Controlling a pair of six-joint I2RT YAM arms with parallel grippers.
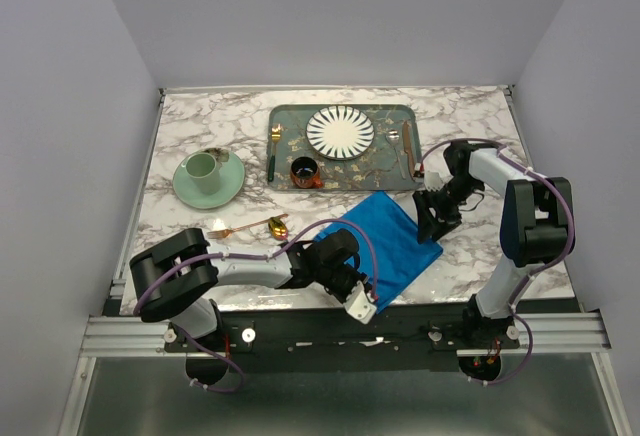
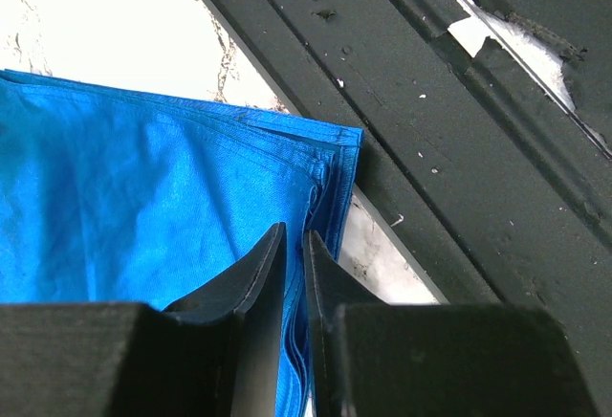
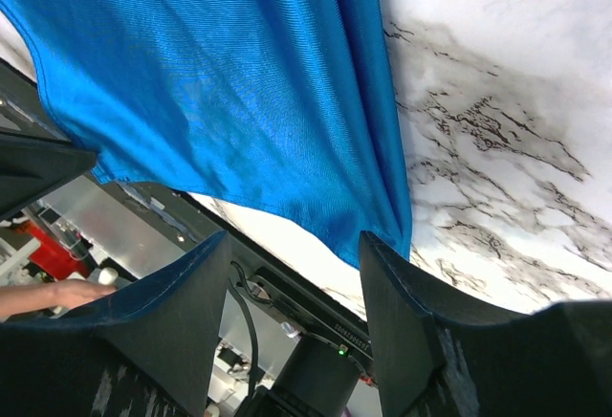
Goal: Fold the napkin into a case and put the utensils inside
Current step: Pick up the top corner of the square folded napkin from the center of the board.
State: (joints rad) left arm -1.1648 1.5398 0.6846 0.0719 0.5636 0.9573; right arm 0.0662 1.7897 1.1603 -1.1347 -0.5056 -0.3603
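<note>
Your napkin (image 1: pixel 385 241) is folded partway, fork (image 1: pixel 240 228) and spoon (image 1: pixel 279 227) outside — left fingers (image 2: pixel 258 274) barely parted, right fingers (image 3: pixel 397 302) wide.

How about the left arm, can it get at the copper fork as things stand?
Probably yes: the fork lies uncovered on the marble beside the spoon, left of the napkin, close by the left arm.

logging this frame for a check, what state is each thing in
napkin, folded in layers, lying at the table's near edge
left gripper, fingers almost together at the napkin's layered corner; grip unclear
right gripper, fingers open, empty, over the napkin's right edge
fork, lying outside the napkin
spoon, lying beside the fork
green cup, upright on its saucer
</note>
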